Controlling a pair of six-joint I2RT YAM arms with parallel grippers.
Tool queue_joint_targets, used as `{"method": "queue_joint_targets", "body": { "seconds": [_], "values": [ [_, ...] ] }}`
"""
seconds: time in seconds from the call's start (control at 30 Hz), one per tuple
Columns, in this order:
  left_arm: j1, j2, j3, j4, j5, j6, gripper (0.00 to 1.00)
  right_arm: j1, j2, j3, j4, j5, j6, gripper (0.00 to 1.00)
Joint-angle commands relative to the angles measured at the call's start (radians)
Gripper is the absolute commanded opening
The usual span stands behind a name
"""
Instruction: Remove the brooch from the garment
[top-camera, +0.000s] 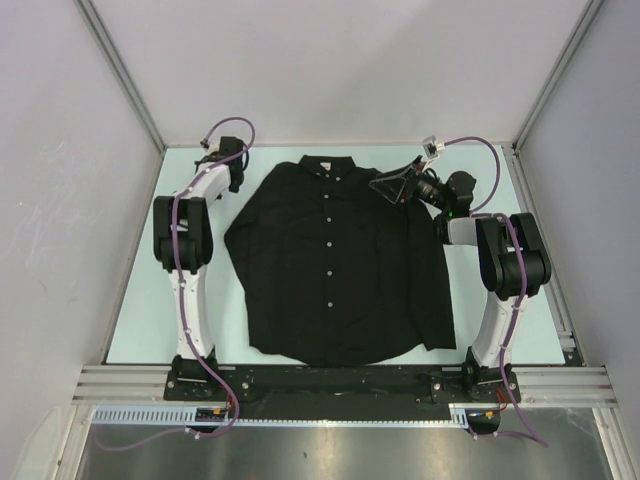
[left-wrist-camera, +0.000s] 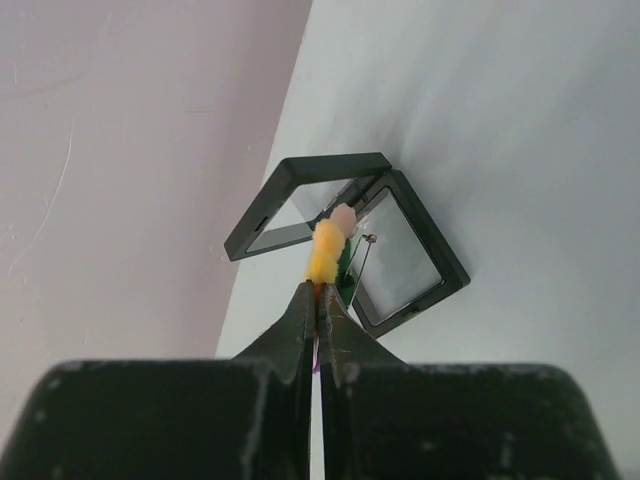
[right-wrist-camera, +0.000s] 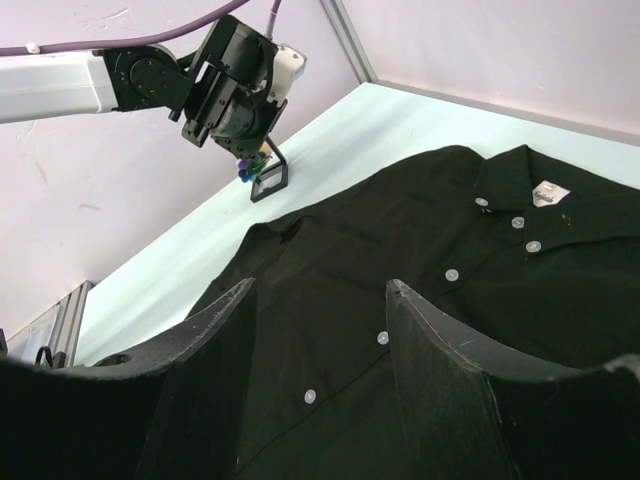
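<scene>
Brooch (left-wrist-camera: 326, 255) (edge-on) seemingly pinched, mostly hidden

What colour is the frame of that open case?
Black, around clear panels; the case shows best in the left wrist view.

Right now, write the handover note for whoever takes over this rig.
The left jaws are shut on the brooch, held at an open black box in the far left corner of the table.
The right jaws are open and empty, over the shirt near one shoulder.
Done: the brooch is off the shirt, which lies flat mid-table.
Left: probably set the brooch in the box and release it.
</scene>
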Motion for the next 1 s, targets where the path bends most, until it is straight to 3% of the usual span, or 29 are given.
{"method": "queue_joint_targets", "body": {
  "seconds": [0.0,0.97],
  "values": [
    [0.013,0.004,0.046,0.024,-0.043,0.022,0.00,0.005,0.000,0.002,0.029,0.013,-0.024,0.57],
    [0.028,0.056,0.081,0.025,-0.081,0.054,0.00,-0.004,0.007,0.002,0.049,0.002,-0.002,0.56]
  ]
}}
